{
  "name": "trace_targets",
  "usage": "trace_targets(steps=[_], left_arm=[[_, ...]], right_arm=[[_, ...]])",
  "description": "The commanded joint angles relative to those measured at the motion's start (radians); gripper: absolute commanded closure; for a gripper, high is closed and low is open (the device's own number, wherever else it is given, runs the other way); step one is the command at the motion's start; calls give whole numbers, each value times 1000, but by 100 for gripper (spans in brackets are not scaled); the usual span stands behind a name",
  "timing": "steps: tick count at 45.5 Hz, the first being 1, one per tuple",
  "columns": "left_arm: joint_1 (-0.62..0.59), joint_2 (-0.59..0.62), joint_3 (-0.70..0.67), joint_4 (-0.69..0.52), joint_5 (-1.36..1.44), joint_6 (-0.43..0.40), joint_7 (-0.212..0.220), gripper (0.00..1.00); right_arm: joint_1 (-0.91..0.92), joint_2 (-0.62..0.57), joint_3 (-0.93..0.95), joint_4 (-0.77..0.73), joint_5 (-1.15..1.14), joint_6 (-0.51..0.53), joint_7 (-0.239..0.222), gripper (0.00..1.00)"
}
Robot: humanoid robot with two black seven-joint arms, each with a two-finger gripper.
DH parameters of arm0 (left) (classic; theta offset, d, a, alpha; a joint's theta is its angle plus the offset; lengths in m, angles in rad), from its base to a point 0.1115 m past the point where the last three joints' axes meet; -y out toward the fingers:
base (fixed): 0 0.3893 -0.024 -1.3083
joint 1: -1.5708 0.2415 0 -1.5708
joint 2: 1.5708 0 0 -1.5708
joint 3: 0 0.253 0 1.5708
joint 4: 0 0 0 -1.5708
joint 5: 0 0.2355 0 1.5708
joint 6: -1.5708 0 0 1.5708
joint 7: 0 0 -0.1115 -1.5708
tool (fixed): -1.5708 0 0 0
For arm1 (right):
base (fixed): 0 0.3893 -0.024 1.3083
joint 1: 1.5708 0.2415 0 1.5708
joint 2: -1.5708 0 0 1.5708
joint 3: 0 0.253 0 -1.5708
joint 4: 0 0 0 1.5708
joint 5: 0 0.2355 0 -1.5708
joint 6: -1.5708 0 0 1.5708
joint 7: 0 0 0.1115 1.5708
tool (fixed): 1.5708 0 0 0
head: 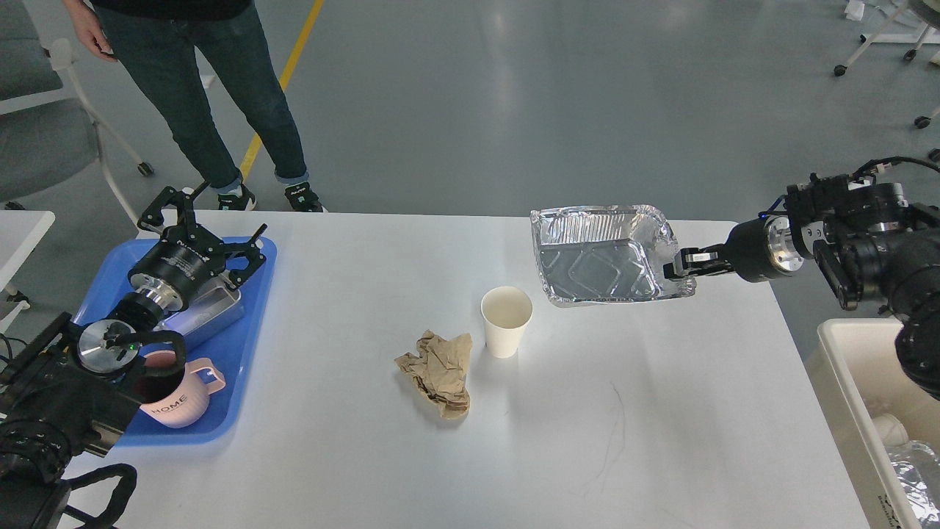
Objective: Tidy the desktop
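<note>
right gripper (677, 266) holds foil tray (598, 257) above the desktop (587, 426).

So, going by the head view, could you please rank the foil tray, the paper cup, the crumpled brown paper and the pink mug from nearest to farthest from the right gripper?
1. Foil tray: pinched at its right edge by the right gripper.
2. Paper cup: mid-table, left of the tray.
3. Crumpled brown paper: just left of the cup.
4. Pink mug: in the blue tray at far left.
</note>
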Motion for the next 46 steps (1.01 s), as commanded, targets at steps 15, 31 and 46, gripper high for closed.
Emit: trace_targets(steps=[15,31,46], left_arm=[[-241,262,769,-19,168,-167,1,3],[-266,751,941,-410,291,-302,15,3],[-281,1240,919,-776,340,-310,129,3]], right_arm=[[5,7,2,-1,33,-4,-1,100],[8,16,2,-43,48,-3,-1,100],[9,31,2,-49,48,-4,-1,100]])
